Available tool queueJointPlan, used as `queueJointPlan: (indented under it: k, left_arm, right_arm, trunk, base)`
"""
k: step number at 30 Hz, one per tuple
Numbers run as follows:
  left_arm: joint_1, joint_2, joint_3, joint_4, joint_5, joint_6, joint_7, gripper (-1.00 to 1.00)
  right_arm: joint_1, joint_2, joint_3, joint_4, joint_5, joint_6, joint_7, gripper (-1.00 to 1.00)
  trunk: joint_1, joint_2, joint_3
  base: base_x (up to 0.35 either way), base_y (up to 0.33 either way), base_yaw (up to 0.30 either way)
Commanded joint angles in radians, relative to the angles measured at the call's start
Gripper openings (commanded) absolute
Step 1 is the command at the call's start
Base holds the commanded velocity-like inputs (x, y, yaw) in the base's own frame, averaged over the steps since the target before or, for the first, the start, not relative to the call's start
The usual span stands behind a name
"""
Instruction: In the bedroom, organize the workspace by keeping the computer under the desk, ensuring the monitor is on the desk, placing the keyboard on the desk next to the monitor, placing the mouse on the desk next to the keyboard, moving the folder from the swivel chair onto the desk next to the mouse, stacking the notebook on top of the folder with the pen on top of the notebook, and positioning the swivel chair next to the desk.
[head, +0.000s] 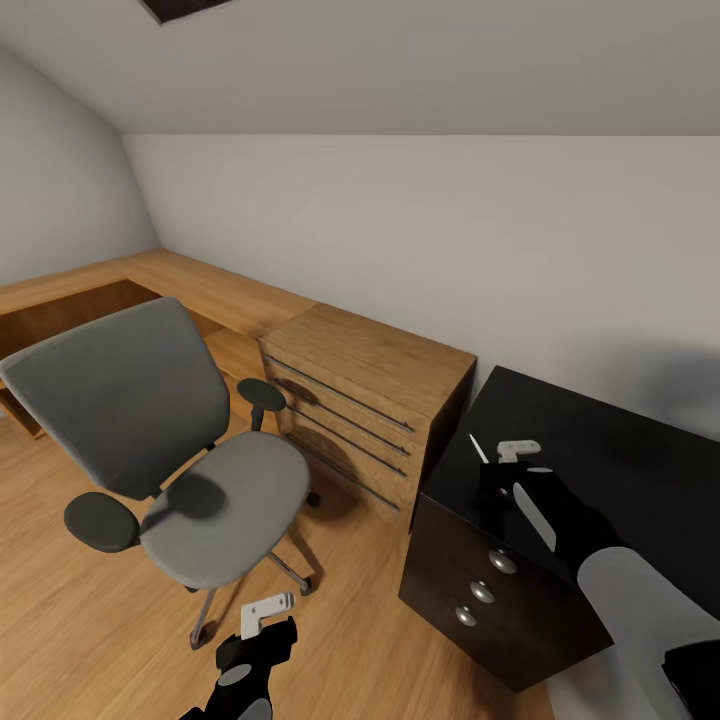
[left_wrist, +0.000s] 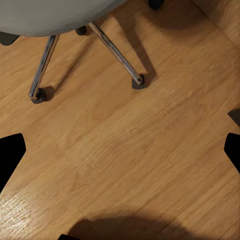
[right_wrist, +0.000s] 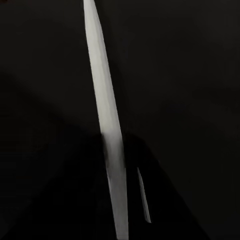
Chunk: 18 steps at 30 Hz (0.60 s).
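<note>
Floor (head: 90, 620): warm wood boards across the lower left of the head view; the left wrist view shows the same planks with a dark shadow at one edge.
Walls: plain pale grey, with a sloped ceiling across the top of the frame.
Wooden counter (head: 190, 285): long light-wood top running along the wall at the left middle, open underneath.
Swivel chair (head: 170, 450): left of centre, grey back and seat, black armrests; the seat is bare. Its chrome legs and dark castors (left_wrist: 137, 82) stand on the boards in the left wrist view.
Wooden chest (head: 370, 400): centre of the frame, light wood with long bar handles, standing between the counter and the black desk, close beside the desk's end.
Desk (head: 620, 440): right of centre, glossy black top, three drawers with round silver knobs (head: 482, 592) on its front.
Left gripper (head: 266, 612): bottom centre-left, hanging over the floor just beside the chair's base; black fingers (left_wrist: 11, 150) sit far apart at opposite edges of the wrist view, spread wide, nothing between them.
Right gripper (head: 505, 452): right of centre, over the desk top near its front corner; whether it touches the top cannot be told. A thin pale blade-like edge (right_wrist: 106, 115) crosses the dark wrist view; spread or pressed together cannot be told.
</note>
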Motion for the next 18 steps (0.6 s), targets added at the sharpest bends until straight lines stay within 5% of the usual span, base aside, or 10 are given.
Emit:
queueJointPlan:
  k: [1,18]
  left_arm:
    - [-0.001,0.001,-0.003,-0.002,0.001,0.005,0.007,1.00]
    - [-0.001,-0.004,-0.003,-0.002,0.004,0.005,0.005,1.00]
  right_arm:
    - [0.000,-0.002,0.004,0.006,-0.011,0.007,-0.005,-1.00]
    - [0.000,-0.002,-0.009,-0.037,-0.011,0.036,-0.005,-1.00]
  trunk:
    - [0.000,-0.001,-0.001]
    - [0.000,-0.001,-0.001]
  base:
    - [0.000,0.000,0.000]
    - [0.000,0.000,0.000]
